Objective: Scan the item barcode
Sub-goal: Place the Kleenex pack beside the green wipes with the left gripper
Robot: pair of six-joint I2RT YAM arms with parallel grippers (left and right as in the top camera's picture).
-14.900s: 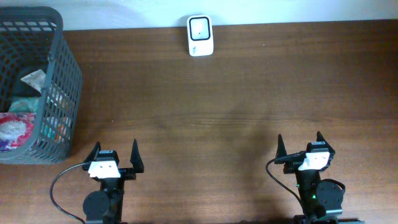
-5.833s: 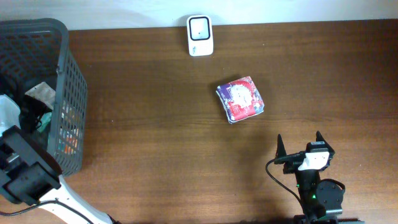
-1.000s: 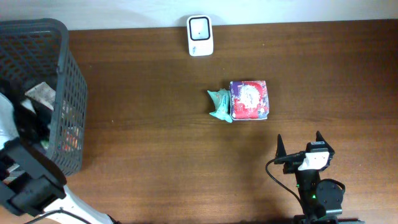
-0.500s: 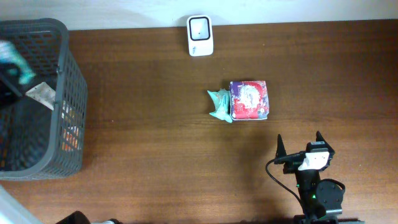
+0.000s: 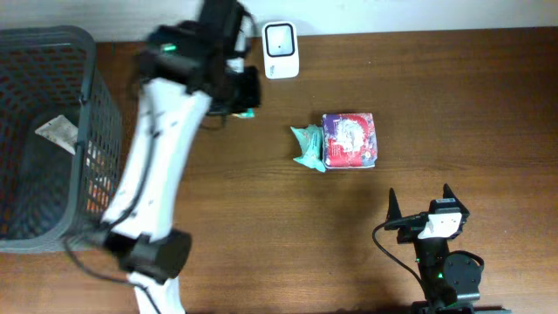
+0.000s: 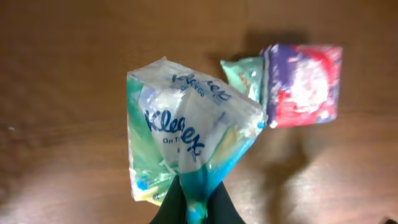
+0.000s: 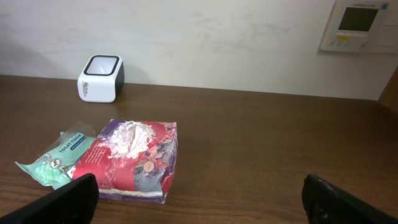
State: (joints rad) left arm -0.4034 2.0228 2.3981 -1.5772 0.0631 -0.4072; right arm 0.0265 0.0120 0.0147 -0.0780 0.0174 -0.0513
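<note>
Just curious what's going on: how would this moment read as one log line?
left jaws: shut on tissues | tissues: held near scanner | right jaws: open, empty | on table: red pack, green pack

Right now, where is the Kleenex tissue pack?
The Kleenex pack is pinched in the left claw; in the overhead view it hangs just left of the white scanner, on the left side.

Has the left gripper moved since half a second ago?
Yes. The left gripper, shut on a Kleenex tissue pack, has swung right from above the basket to just left of the white barcode scanner.
</note>
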